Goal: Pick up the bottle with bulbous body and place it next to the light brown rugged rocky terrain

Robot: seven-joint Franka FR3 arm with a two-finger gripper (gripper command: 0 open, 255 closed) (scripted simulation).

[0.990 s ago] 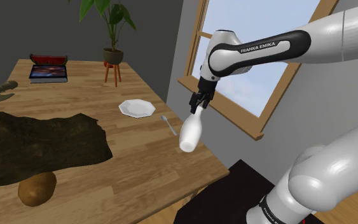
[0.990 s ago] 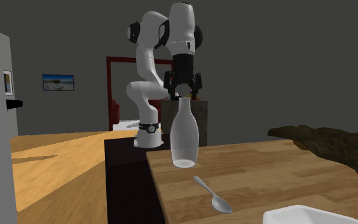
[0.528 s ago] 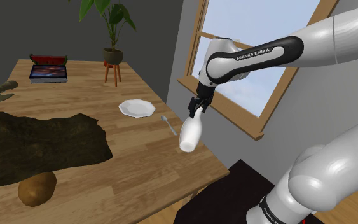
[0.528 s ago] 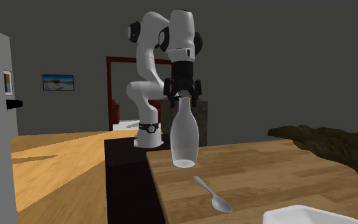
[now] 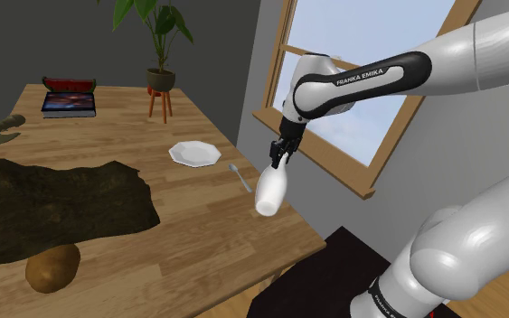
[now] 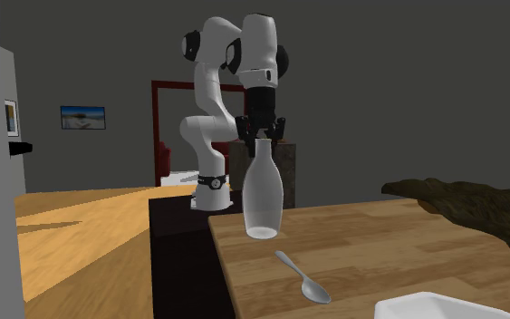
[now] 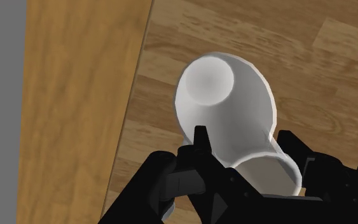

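A white bottle with a bulbous body and a narrow neck stands upright on the wooden table, close to the edge on the window side. My black gripper comes down on it from above, shut on the neck. In the second exterior view the gripper pinches the top of the bottle. In the wrist view both fingers press against the neck of the bottle, with the gripper around it. The rugged rocky terrain looks dark brown and lies at the shoulder view's left.
A spoon and a white plate lie just beyond the bottle. A potato sits in front of the terrain. A book rests at the far end. A potted plant stands on the table.
The gripper came down a little over the bottle's neck, then its fingers drew in onto the neck. The bottle has stayed where it stood.
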